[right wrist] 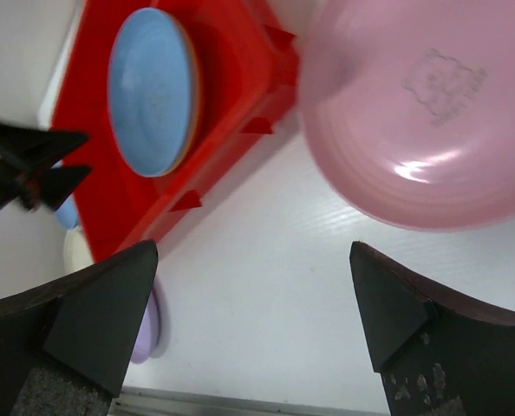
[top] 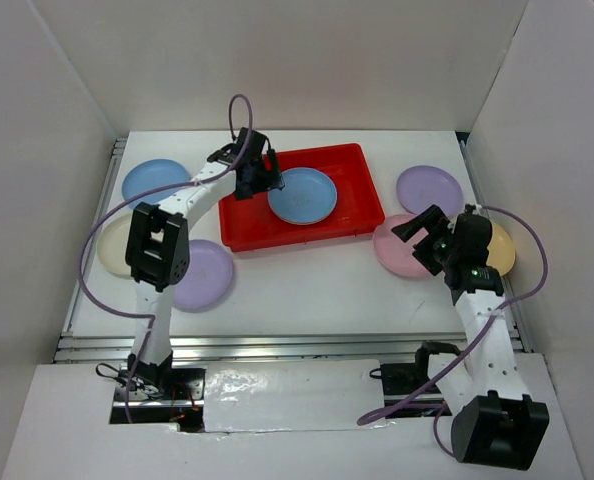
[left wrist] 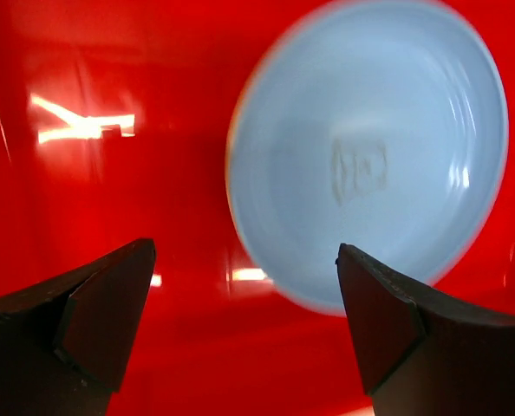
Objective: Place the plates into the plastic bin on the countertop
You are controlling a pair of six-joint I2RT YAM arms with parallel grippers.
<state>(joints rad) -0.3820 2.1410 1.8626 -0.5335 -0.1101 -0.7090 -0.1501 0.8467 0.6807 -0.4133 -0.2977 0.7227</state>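
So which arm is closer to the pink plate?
Right. The right arm hovers beside the pink plate; the left arm is far off over the red bin.

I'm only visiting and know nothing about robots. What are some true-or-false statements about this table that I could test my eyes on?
1. A pastel blue round plastic plate lies inside the shallow red rectangular plastic bin. True.
2. The right claw is open, close to a pink round plastic plate on the white countertop. True.
3. The left claw is clamped on the blue plate. False: its jaws stand wide apart with nothing between them.
4. The pink plate sits in the bin too. False: it lies outside, right of the bin.
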